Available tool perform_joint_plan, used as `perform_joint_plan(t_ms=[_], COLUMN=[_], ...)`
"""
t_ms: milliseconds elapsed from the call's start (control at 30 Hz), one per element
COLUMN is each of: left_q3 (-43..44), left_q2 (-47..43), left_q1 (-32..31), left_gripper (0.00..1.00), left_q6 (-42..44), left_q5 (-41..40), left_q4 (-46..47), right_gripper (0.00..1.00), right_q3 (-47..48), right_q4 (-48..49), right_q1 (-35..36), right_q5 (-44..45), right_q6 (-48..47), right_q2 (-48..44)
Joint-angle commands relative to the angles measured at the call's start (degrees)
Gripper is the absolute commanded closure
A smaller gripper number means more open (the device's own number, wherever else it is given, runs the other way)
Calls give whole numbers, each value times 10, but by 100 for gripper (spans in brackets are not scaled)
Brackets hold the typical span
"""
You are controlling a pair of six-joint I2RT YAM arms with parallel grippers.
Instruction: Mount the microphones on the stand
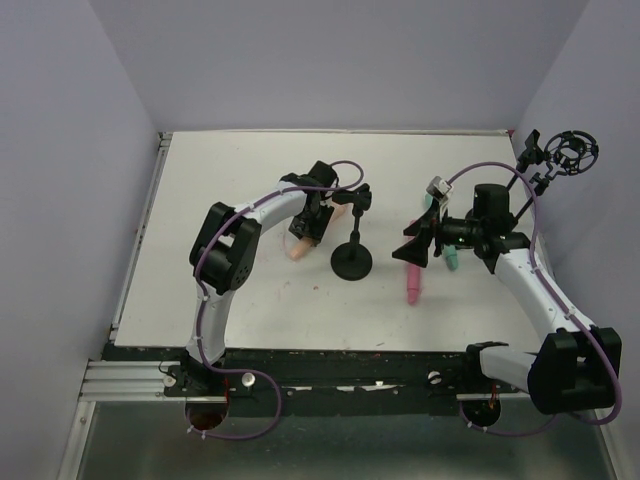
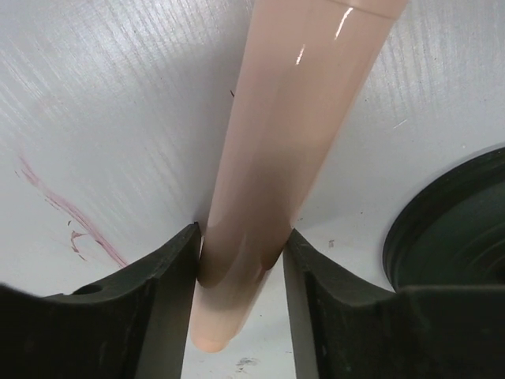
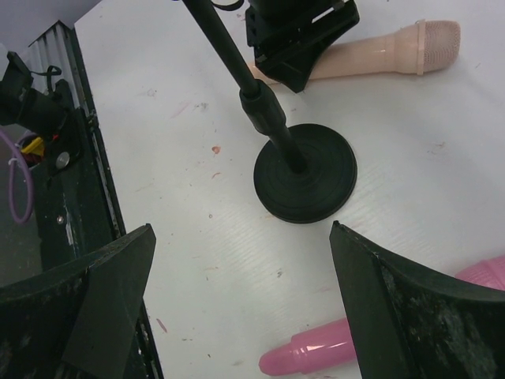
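Note:
The peach microphone point(image 1: 298, 250) lies on the white table left of the black stand point(image 1: 352, 262). My left gripper point(image 1: 310, 228) is down over its handle. In the left wrist view both fingers point(image 2: 158, 292) are at the sides of the peach microphone point(image 2: 284, 142), and the left gripper point(image 2: 242, 253) is closing on it. The pink microphone point(image 1: 413, 283) and the teal one point(image 1: 451, 258) lie right of the stand. My right gripper point(image 1: 415, 245) hovers open above them, with nothing between its fingers. The right wrist view shows the right gripper point(image 3: 241, 268), the stand's base point(image 3: 306, 174), the pink microphone point(image 3: 316, 355) and the peach microphone point(image 3: 379, 55).
A second black stand with a ring mount point(image 1: 570, 155) stands at the far right edge. The round stand base point(image 2: 454, 229) sits close to the right of my left fingers. Purple walls enclose the table point(image 1: 220, 190); a black rail runs along its near edge.

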Motion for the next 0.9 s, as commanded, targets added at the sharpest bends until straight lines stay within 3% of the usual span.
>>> perform_joint_plan(t_ms=[0,100,233,400,533,733,867], left_q3=[7,8,-8,-57,-115,-195,-230], left_q2=[7,7,-15,-90,-186,-316,-399], left_q1=[-3,-2,-2,5,22,38,46], left_gripper=[54,60,82,93,98,100,100], left_q6=[-4,-2,-4,-21,-46,-68,-77], left_q5=[-20,-21,-25,-21,4,25,21], left_q4=[-13,-15,-1,41,90,142,161], right_gripper=[0,0,0,0,0,0,0], right_q3=[20,21,23,32,56,161,241], right_q4=[-11,-12,-19,-60,-113,-294,-367], right_q1=[-8,-13,-18,-21,-21,-21,-21], right_q5=[-23,-26,-32,-44,-44,-56,-49], right_q6=[-7,-9,-14,-57,-103,-216,-235], right_q2=[0,-2,-3,3,10,37,43])
